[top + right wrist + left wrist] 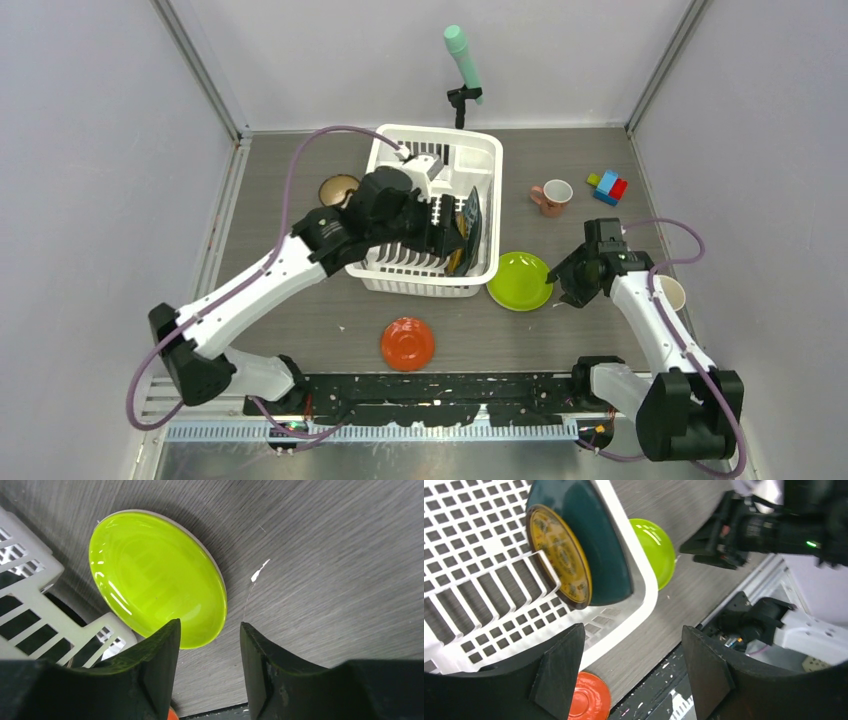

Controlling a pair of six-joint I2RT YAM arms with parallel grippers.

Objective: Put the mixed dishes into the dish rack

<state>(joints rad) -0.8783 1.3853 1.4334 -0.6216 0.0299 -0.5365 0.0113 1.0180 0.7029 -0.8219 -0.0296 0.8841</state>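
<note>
Yellow plate (559, 555) — its print unreadable — stands against the teal plate (601, 545).

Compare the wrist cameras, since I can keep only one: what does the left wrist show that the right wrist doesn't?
Left wrist only: the yellow patterned plate and dark teal plate standing on edge inside the dish rack. Right wrist only: almost the whole lime-green plate and a white fleck on the table. Both: that plate, rack and table.

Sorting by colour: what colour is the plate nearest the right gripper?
The plate is lime green; the right wrist view shows it best.
</note>
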